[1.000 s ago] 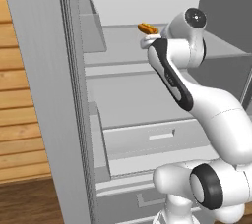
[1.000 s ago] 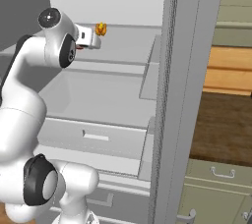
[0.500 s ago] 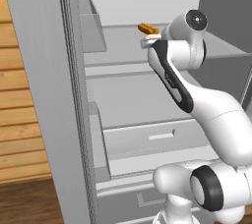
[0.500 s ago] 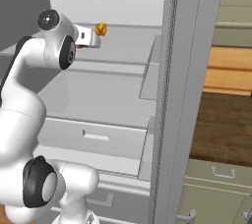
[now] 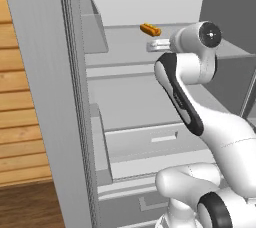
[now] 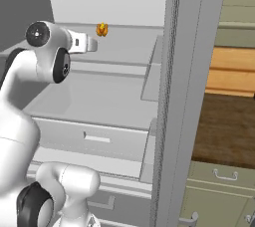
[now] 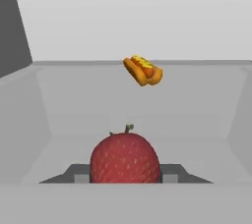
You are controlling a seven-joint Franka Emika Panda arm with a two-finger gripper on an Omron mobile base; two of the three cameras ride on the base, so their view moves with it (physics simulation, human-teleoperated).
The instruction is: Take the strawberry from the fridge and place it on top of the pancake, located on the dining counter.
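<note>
We were at the pickup step: the end effector (image 7: 125, 179) had the strawberry (image 7: 125, 158) pinched between its tips inside the fridge (image 5: 45, 97), hotdog (image 7: 142, 70) well beyond, so next we'd back out carefully toward the pancake.

Horizontal wooden wall planks (image 5: 22, 117) in a warm orange-brown tone are seen at the left edge of the left base view, and a darker brown wooden floor (image 5: 30, 204) is shown beneath them. In the right base view, pale greenish-grey cabinet drawers (image 6: 219, 181) with small bar handles are seen low on the right, under a dark brown wooden surface (image 6: 224, 131). Everything is lit evenly and softly.
</note>
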